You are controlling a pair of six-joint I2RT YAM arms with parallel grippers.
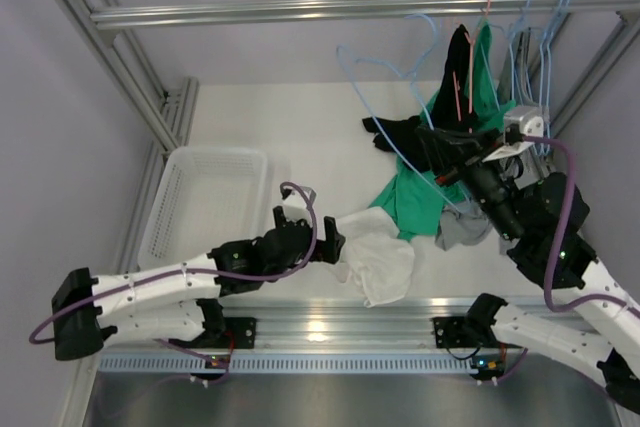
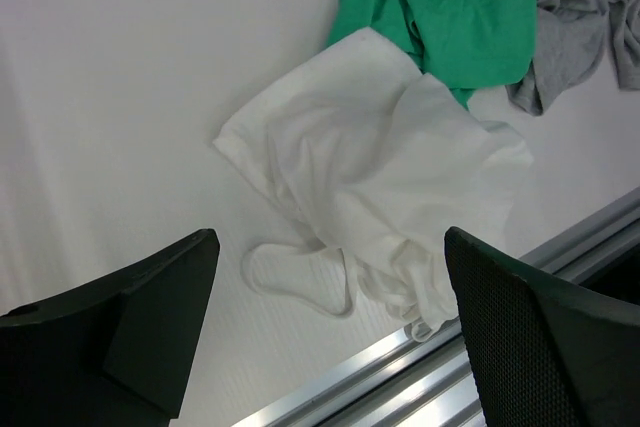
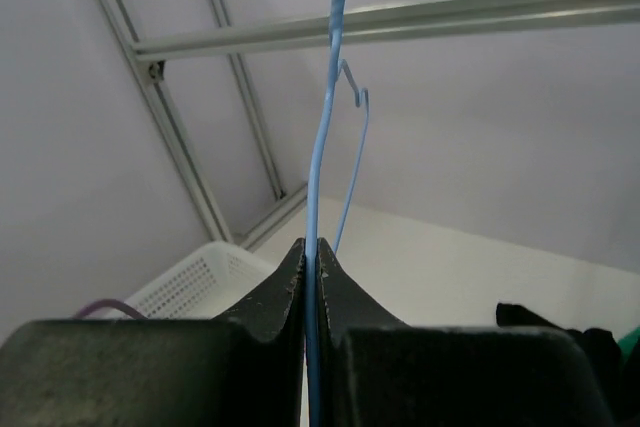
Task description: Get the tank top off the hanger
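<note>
The white tank top (image 1: 385, 257) (image 2: 380, 177) lies crumpled on the table near the front edge, one strap loop spread flat, and it is off the hanger. My left gripper (image 1: 335, 247) (image 2: 330, 242) hovers just left of it, open, with nothing between its fingers. The light blue wire hanger (image 1: 385, 132) (image 3: 325, 147) carries no garment and tilts up over the table. My right gripper (image 1: 437, 159) (image 3: 311, 247) is shut on the hanger's wire, with the hook showing above the jaws.
A white basket (image 1: 205, 202) stands at the left. Green (image 1: 415, 202) and grey (image 1: 465, 232) garments lie right of the tank top. Black and green clothes on an orange hanger (image 1: 460, 67) and several blue hangers (image 1: 530, 37) hang from the rail (image 1: 300, 12). An aluminium edge (image 2: 420, 367) runs along the front.
</note>
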